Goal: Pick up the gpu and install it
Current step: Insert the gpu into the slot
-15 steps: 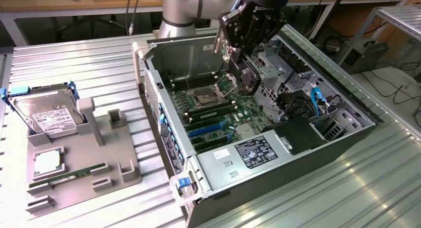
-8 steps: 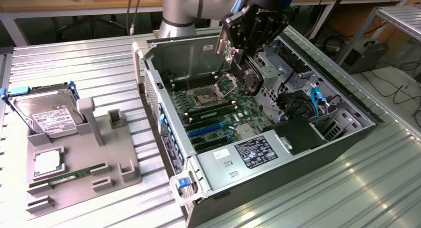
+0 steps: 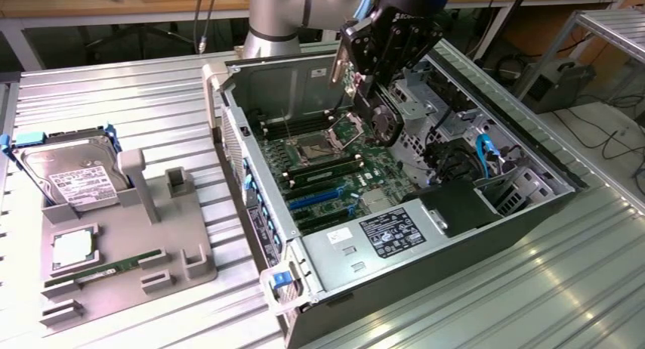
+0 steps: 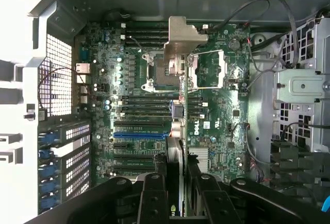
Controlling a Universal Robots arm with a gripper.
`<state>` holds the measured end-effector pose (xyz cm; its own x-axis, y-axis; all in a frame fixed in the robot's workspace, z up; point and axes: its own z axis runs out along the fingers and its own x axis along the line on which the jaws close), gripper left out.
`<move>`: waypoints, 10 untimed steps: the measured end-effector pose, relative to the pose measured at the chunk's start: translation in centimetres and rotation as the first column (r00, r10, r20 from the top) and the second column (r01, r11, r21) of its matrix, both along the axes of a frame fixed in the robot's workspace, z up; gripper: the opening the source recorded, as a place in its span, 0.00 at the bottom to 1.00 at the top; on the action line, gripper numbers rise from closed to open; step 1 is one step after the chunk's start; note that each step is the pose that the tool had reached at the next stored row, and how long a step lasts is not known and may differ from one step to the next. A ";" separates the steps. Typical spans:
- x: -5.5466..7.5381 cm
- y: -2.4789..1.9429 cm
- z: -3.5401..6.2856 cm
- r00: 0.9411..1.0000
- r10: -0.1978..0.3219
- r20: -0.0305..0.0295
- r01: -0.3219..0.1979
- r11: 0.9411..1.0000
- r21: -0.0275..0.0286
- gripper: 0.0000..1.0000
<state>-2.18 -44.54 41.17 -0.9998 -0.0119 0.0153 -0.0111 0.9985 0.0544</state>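
Thin dark-green gpu with black fan and silver bracket hung over the green motherboard in the open grey tower case, black gripper fingers clamped on it; I feared any tilt would miss the long blue slot and jam.

Probably a lab, workbenches, loose cables

1. Computer case, side open: 1.
2. Motherboard inside it: 1, carrying 1 blue slot.
3. Graphics card: 1, held in the gripper.
4. Gripper: 1, on 1 robot arm.
5. Grey holder tray on the counter: 1.
6. On that tray: hard drive 1, memory stick 1, square silver chip 1.
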 end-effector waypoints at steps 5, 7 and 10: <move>0.0 0.00 -0.16 0.999 0.043 0.014 -0.043 0.999 0.000 0.26; -0.1 0.00 -0.25 0.997 0.079 0.016 -0.079 0.997 0.000 0.26; -0.1 0.00 -0.47 0.990 0.137 0.017 -0.137 0.991 0.000 0.26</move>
<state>-2.23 -44.54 40.70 -0.9889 -0.1484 -0.0013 -0.1483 0.9875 0.0539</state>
